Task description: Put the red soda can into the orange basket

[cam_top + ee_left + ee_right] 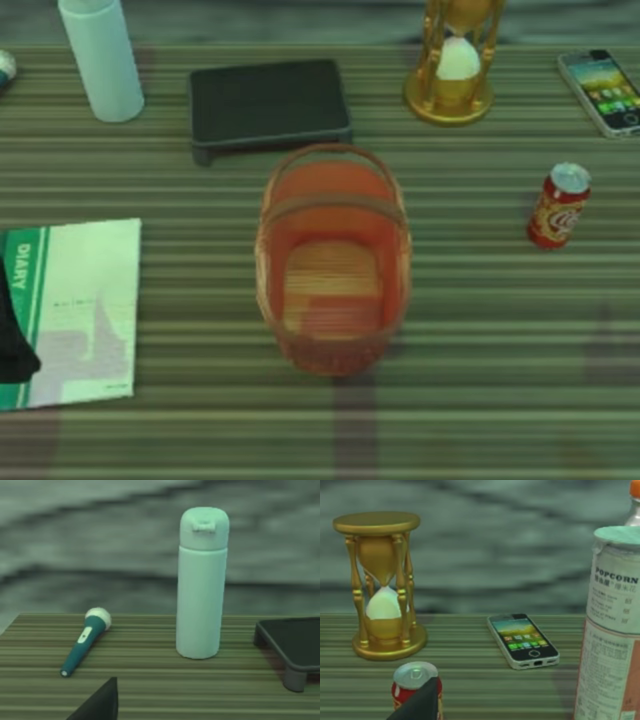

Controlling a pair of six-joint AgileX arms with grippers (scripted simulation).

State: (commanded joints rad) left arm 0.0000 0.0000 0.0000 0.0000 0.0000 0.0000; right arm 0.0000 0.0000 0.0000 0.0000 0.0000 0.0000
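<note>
From above, the orange basket [333,262] sits mid-desk [480,330], empty, handle arched across it. The red soda can [559,206] stands upright well to its right, apart from it, below the phone [603,91]. A dark part of the left arm [14,335] overlaps the diary [72,310] at the left edge.

The left wrist view shows a white bottle [201,582], a teal microphone [86,640] and a black tray's corner [292,647]; I cannot tell the left end effector's state.

The right wrist view shows the can [413,682] near, before the hourglass [382,585], with a popcorn tub [612,630] alongside; I cannot tell the right end effector's state either.
</note>
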